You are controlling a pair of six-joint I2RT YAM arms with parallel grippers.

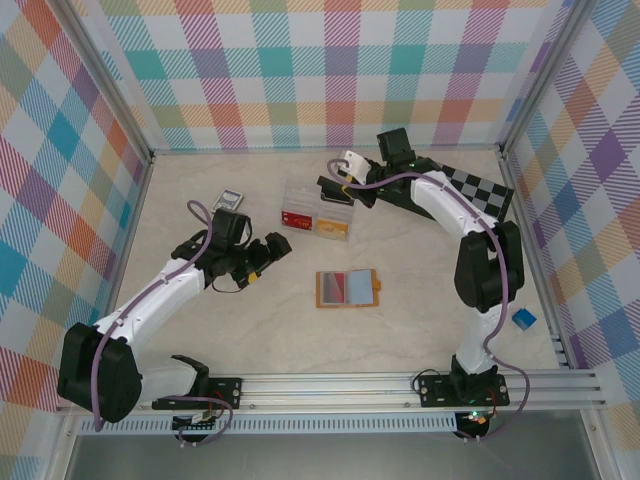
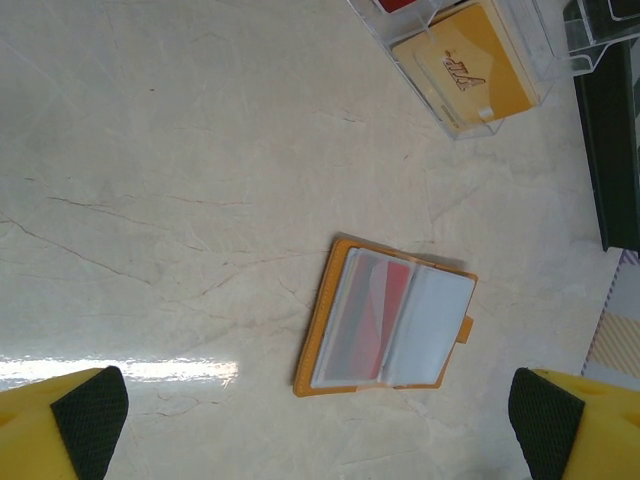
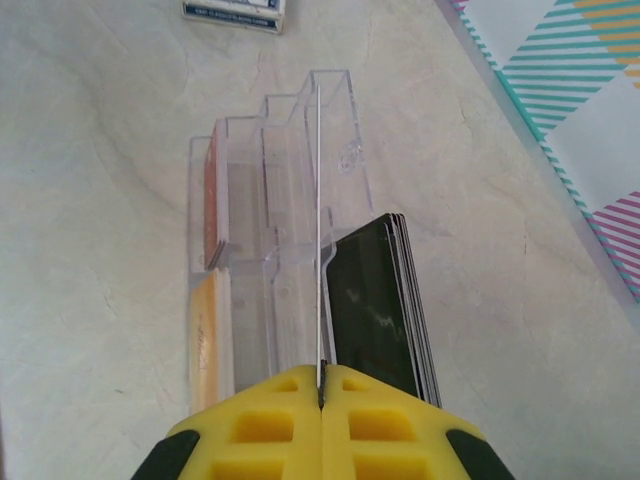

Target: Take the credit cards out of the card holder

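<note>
Left wrist view: the card holder [image 2: 385,320] is seen lying open and flat near the middle of the table [image 1: 250,330], with a red card [image 2: 372,312] tucked under its clear sleeve. The left gripper [image 2: 320,418] is spread wide above it. The right gripper [image 3: 322,388] is pinched on a thin card [image 3: 318,230] over the clear box [image 3: 340,130]. The holder is judged light and floppy, its sleeve slick. A card's edge is best pinched while the cover is pinned.

One card holder [image 1: 346,288], clear box [image 1: 316,212], chessboard [image 1: 478,188] and black card [image 1: 352,162].
</note>
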